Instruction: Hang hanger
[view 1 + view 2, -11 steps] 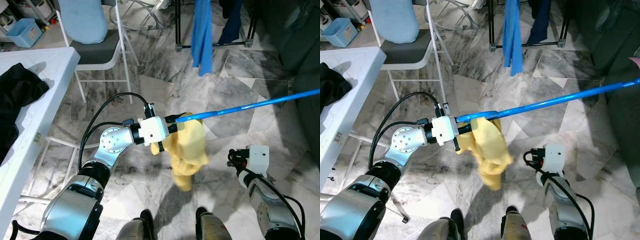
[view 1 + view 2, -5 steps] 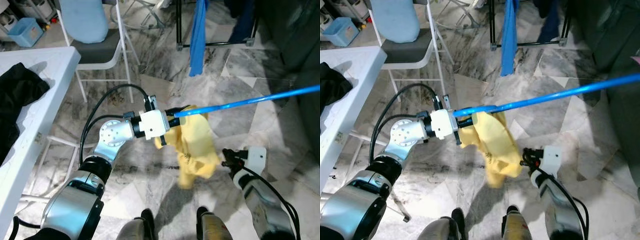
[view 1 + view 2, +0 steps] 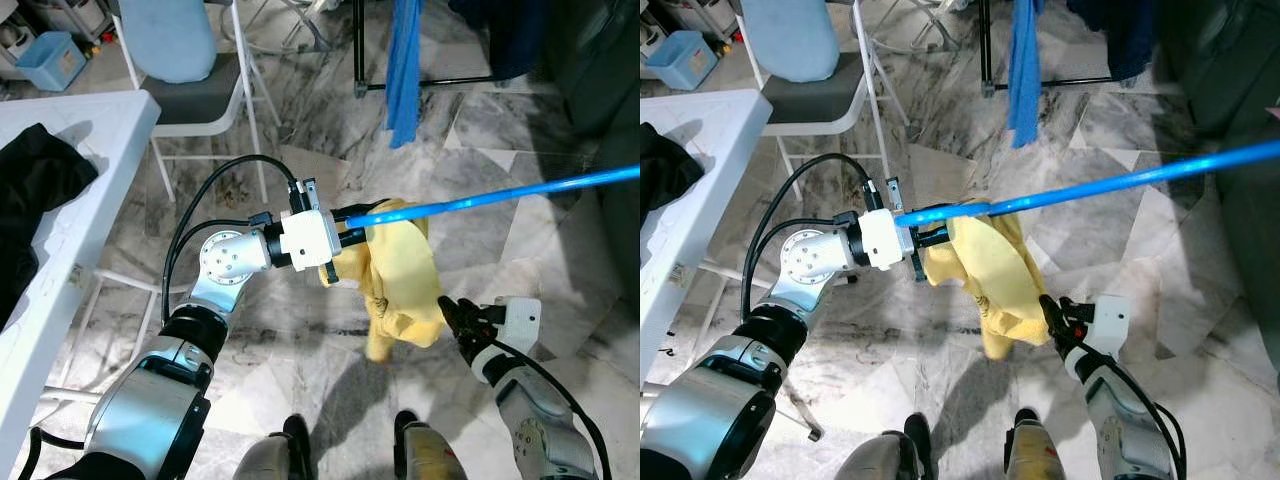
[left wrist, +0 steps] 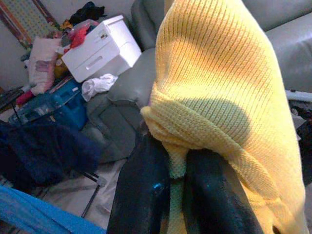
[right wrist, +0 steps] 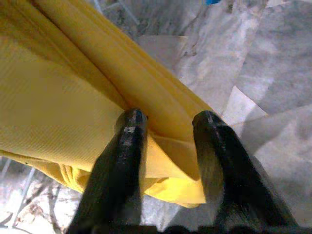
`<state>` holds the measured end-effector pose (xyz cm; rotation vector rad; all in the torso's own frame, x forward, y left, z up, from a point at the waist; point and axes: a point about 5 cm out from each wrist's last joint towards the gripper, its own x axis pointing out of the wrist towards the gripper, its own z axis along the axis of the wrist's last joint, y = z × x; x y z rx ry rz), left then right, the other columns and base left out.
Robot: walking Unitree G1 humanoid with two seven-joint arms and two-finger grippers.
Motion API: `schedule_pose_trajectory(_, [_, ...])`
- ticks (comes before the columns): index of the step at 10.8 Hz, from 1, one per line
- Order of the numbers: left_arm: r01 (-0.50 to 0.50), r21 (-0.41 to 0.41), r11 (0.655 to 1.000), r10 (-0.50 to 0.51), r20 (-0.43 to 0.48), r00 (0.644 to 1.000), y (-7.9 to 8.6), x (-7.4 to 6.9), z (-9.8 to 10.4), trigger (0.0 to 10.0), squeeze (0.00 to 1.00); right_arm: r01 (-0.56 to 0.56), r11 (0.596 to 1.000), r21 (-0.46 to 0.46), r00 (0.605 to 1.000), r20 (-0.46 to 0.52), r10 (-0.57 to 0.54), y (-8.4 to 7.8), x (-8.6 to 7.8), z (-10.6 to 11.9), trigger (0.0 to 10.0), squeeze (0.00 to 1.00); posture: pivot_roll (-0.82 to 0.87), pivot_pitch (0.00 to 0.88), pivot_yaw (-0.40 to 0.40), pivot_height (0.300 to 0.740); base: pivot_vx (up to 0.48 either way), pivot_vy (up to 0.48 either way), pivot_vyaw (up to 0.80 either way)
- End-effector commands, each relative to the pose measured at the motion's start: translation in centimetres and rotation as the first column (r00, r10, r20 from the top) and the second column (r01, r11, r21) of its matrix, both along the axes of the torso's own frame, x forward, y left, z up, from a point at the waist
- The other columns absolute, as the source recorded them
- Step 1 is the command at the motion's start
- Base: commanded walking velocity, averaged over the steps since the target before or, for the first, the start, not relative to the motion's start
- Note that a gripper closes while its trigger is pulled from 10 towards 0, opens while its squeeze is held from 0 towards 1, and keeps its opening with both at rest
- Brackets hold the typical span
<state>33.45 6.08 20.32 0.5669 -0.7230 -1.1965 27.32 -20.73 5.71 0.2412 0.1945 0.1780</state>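
Jaws, left: the left gripper [image 3: 345, 232] is clamped tight on a bunch of the yellow knit garment [image 3: 400, 275], just where the blue pole [image 3: 500, 198] ends; I cannot tell whether a hanger sits under the cloth.
Jaws, right: the right gripper [image 3: 452, 318] stands parted, its fingers straddling the garment's lower hem without closing on it.
Left eye view: the garment droops from the left gripper over the marble floor [image 3: 300, 340], in front of the robot's feet. The blue pole runs from it away to the right and out of frame. Far behind stand a black drying rack [image 3: 430, 82] with a blue cloth [image 3: 404, 60] on it, and a white chair [image 3: 190, 90]. On the left is a white table [image 3: 60, 200] carrying black clothing [image 3: 30, 190].
Right eye view: same scene; the right gripper [image 3: 1052, 312] touches the low edge of the yellow cloth [image 3: 992, 270], and the pole [image 3: 1120, 182] crosses above it.
Left wrist view: two black fingers [image 4: 141, 195] pinch a twisted fold of yellow knit [image 4: 219, 87]; a grey sofa [image 4: 122, 97] and a white box [image 4: 100, 46] lie beyond.
Right wrist view: the fingers [image 5: 129, 161] are spread with a folded yellow edge [image 5: 87, 92] between them.
Doing it well: I would say close the right gripper on the hem first to steady the swing, keep the left grip firm, then carry the top toward the far rack without letting the cloth drag.
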Motion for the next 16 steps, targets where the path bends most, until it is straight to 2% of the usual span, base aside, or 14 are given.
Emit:
schedule_pose_trajectory(1, [0.003, -0.023, 1.000, -0.002, 0.029, 1.000, 0.3, 0.1, 0.9, 0.0, 0.00, -0.069, 0.997, 0.025, 0.998, 0.014, 0.069, 1.3, -0.6, -0.1, 10.0, 1.00, -0.20, 0.304, 0.179, 0.740, 0.000, 0.000, 0.00])
schedule_pose_trajectory(4, [-0.009, -0.015, 1.000, 0.010, 0.021, 1.000, 0.7, 0.2, 0.7, 0.0, 0.00, -0.244, 0.969, 0.032, 0.969, 0.035, 0.243, 2.9, -1.8, 0.3, 10.0, 1.00, -0.20, 0.302, 0.175, 0.740, 0.000, 0.000, 0.00])
schedule_pose_trajectory(7, [-0.016, -0.014, 1.000, 0.016, 0.022, 1.000, 0.8, 0.3, 0.8, 0.0, 0.00, -0.335, 0.941, 0.054, 0.942, 0.028, 0.334, 3.8, -3.0, 0.3, 10.0, 1.00, -0.20, 0.306, 0.182, 0.740, 0.000, 0.000, 0.00])
schedule_pose_trajectory(8, [-0.017, -0.013, 1.000, 0.017, 0.023, 1.000, 0.8, 0.3, 0.8, 0.0, 0.00, -0.302, 0.952, 0.040, 0.953, 0.044, 0.300, 3.4, -2.9, 0.5, 10.0, 1.00, -0.20, 0.307, 0.184, 0.740, 0.000, 0.000, 0.00])
schedule_pose_trajectory(10, [-0.018, -0.008, 1.000, 0.018, 0.015, 1.000, 0.7, 0.3, 0.6, 0.0, 0.00, -0.162, 0.986, 0.041, 0.977, 0.146, 0.154, 1.3, -2.6, 1.9, 10.0, 1.00, -0.20, 0.309, 0.189, 0.740, 0.000, 0.000, 0.00])
schedule_pose_trajectory(12, [-0.057, 0.014, 0.998, 0.058, -0.057, 0.997, 1.2, 0.0, -1.8, 0.0, 0.00, -0.075, 0.993, 0.090, 0.977, 0.206, 0.055, -0.2, -2.5, 2.9, 10.0, 1.00, -0.21, 0.311, 0.192, 0.740, 0.000, 0.000, 0.00])
schedule_pose_trajectory(13, [-0.062, 0.023, 0.998, 0.064, -0.069, 0.996, 1.4, -0.1, -2.4, 0.0, 0.00, -0.056, 0.996, 0.076, 0.982, 0.184, 0.041, -0.4, -2.4, 2.5, 10.0, 1.00, -0.21, 0.312, 0.190, 0.740, 0.000, 0.000, 0.00])
schedule_pose_trajectory(14, [-0.041, -0.023, 0.999, 0.040, -0.049, 0.998, 1.0, -0.3, -1.6, 0.0, 0.00, -0.045, 0.998, 0.050, 0.987, 0.154, 0.037, -0.3, -2.0, 2.0, 10.0, 1.00, -0.20, 0.309, 0.181, 0.740, 0.000, 0.000, 0.00])
schedule_pose_trajectory(16, [-0.005, -0.051, 0.999, 0.004, -0.024, 1.000, 0.6, -0.4, -0.4, 0.0, 0.00, -0.060, 0.996, 0.069, 0.983, 0.176, 0.047, 0.3, -1.0, 2.4, 10.0, 1.00, -0.19, 0.303, 0.175, 0.740, 0.000, 0.000, 0.00])
